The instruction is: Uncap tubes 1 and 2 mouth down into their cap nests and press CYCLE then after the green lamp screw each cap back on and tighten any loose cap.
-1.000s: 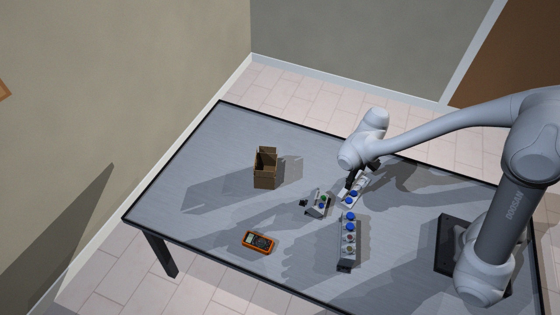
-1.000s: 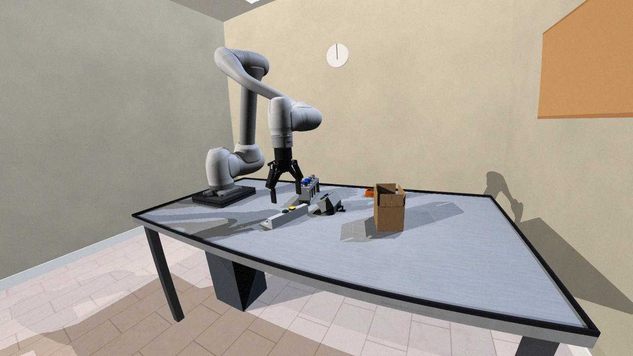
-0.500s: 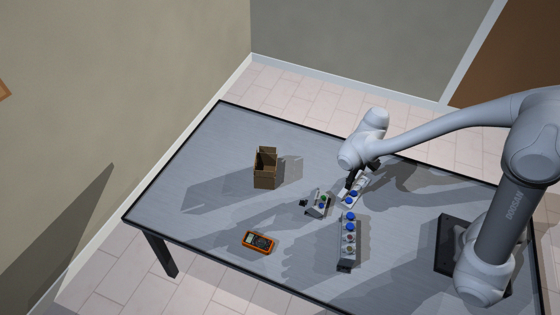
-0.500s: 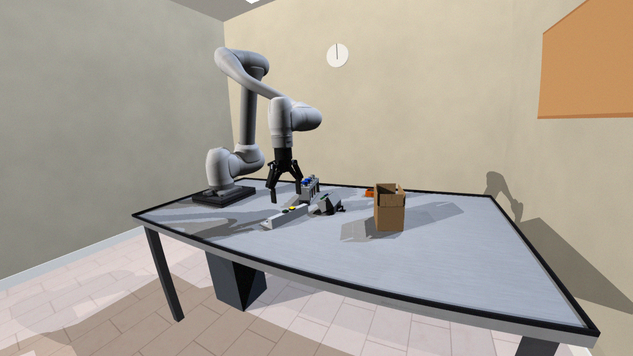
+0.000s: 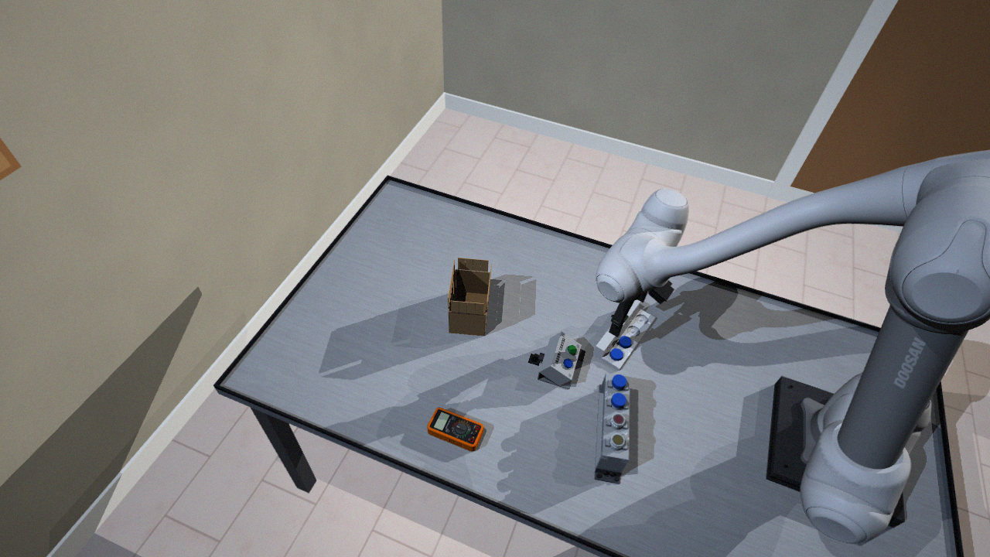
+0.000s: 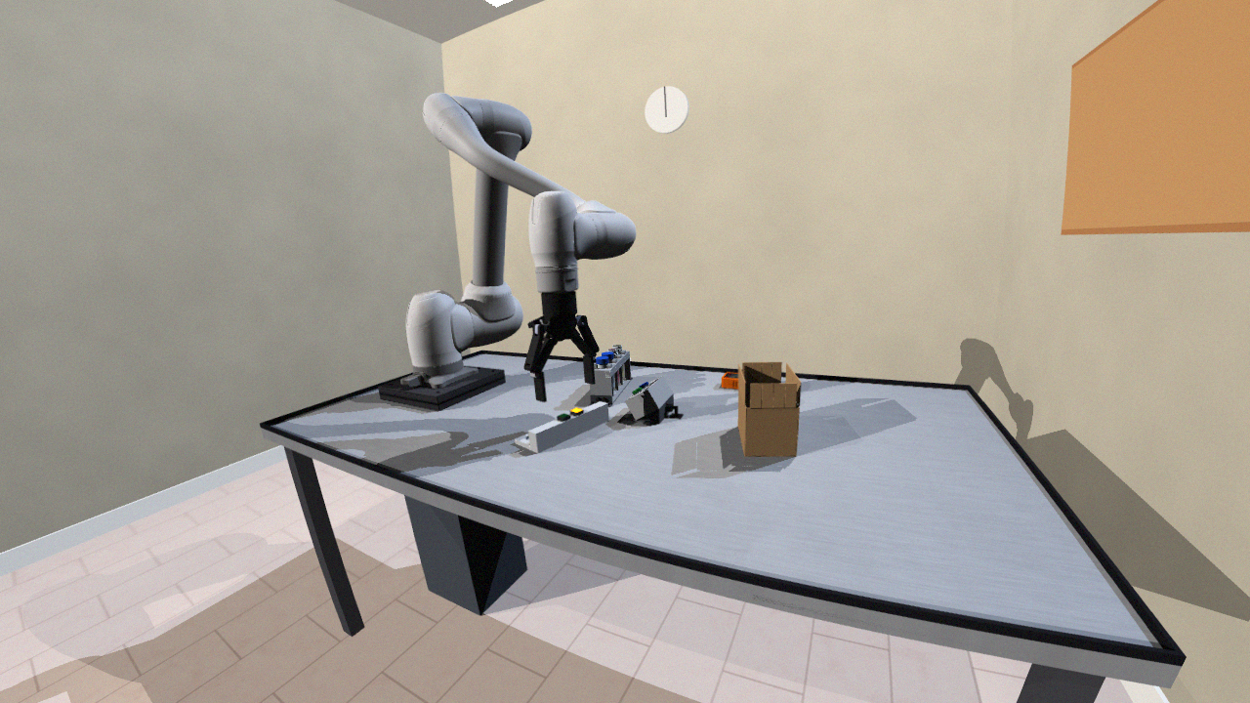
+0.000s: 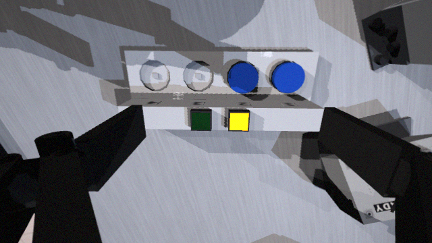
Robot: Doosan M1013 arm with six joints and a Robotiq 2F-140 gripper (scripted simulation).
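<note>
Tool (image 7: 233, 148) open, cap tray (image 7: 297, 118) lying crosswise

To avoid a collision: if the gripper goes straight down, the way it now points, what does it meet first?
Probably the table, beside the cap tray on its lamp side. One finger of the open gripper may graze the key housing; depth unclear.

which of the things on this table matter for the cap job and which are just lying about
Part of the job:
- cap tray, two blue caps in its nests, amber lamp lit
- decapping station
- key housing
- the open jaws, holding nothing

Lying about:
- cardboard box
- orange multimeter
- small black block
</note>
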